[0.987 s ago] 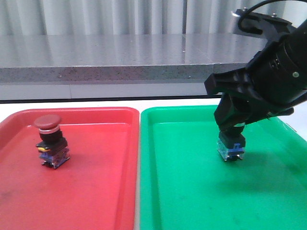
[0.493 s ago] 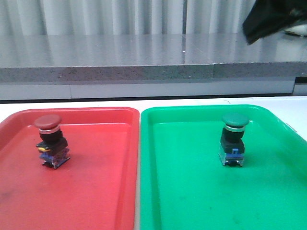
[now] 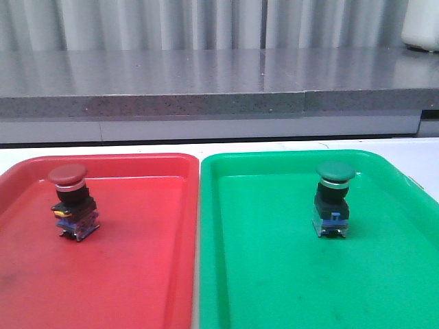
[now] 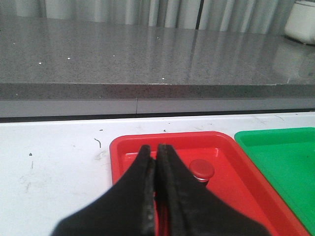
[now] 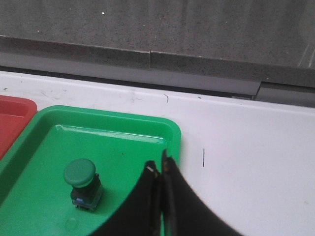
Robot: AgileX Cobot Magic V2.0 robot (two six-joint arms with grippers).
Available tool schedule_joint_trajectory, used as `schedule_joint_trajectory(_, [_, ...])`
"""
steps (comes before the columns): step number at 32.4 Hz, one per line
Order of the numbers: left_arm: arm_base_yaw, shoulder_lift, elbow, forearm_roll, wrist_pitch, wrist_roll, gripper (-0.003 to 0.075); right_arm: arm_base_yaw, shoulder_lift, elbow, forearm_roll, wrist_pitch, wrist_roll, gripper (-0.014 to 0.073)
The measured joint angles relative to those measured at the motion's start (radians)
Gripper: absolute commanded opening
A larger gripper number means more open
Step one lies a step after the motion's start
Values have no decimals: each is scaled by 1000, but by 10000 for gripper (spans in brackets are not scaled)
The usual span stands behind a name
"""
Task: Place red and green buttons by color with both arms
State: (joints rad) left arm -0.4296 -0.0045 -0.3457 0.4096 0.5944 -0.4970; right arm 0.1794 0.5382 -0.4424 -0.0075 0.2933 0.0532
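The left gripper (image 4: 156,164) is seen in its wrist view with both fingers pressed together and nothing held between them. The red button (image 3: 73,201) is found standing upright in the red tray (image 3: 137,274), cap uppermost, free of any contact. In the left wrist view its red cap (image 4: 202,169) is seen just beyond the fingertips and slightly to one side of them, apart from them.

The right gripper (image 5: 161,169) is likewise recorded as closed and empty, its fingers meeting at the tips. The green button (image 3: 333,199) is found upright in the green tray (image 3: 274,288), untouched. In the right wrist view the green button (image 5: 82,183) is placed well to one side of the closed fingertips, inside the tray, while the fingertips are seen over the tray's rim near its corner.

Neither arm is visible in the front view. The two trays are laid side by side on the white table (image 5: 246,147), edges nearly touching.
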Motion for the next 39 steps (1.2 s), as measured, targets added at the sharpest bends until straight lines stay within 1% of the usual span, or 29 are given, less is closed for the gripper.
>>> schedule_joint_trajectory(2, [0,0,0,0,0,0,-20,0,-125,70,0,-2,0,-109])
schedule_joint_trajectory(4, [0,0,0,0,0,0,-20,0,-220,107,0,0,-2,-109])
schedule_joint_trajectory(8, [0,0,0,0,0,0,-20,0,-328,121,-1,2,-2,-109])
schedule_joint_trajectory(36, [0,0,4,2,-2,0,-20,0,-338,121,-2,10,-4,-109])
schedule_joint_trajectory(39, [0,0,18,-15,-23,36,-20,0,-338,121,-2,10,-4,-109])
